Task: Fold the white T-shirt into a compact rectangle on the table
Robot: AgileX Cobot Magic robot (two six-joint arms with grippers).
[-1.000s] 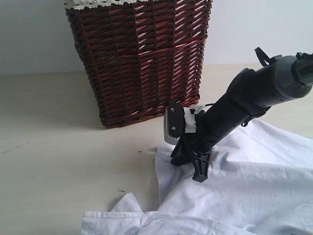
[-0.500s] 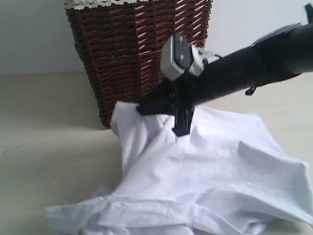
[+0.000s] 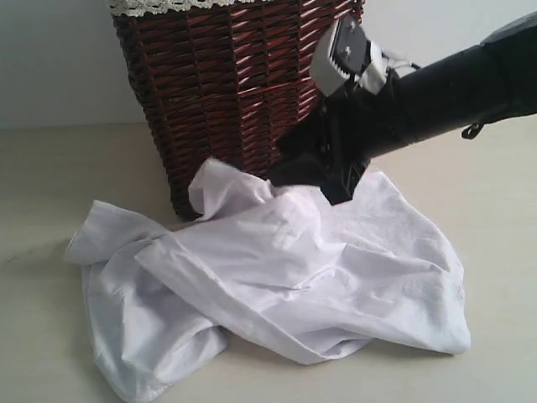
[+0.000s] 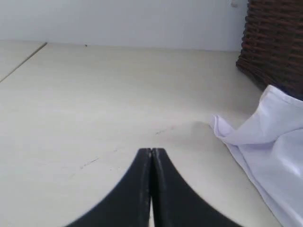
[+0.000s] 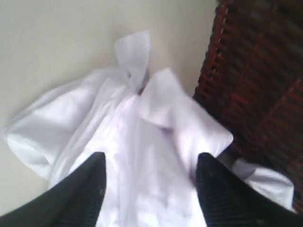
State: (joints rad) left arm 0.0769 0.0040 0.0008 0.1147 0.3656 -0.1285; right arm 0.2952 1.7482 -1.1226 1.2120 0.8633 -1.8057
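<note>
It looked like a plain lab bench rather than a home: a bare beige table [image 3: 50,176], a blank pale wall [image 3: 50,59] behind, one wicker basket [image 3: 226,92] at the far edge.

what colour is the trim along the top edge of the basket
Off-white, lacy-looking trim on the dark red-brown wicker basket. It shows best in the exterior view.

The white T-shirt [image 3: 277,277] lies unfolded on the pale beige table [image 3: 50,168] as a rumpled, creased heap. A peak of cloth stands up at its 12 o'clock, and a bunched end trails toward 8 o'clock.
</note>
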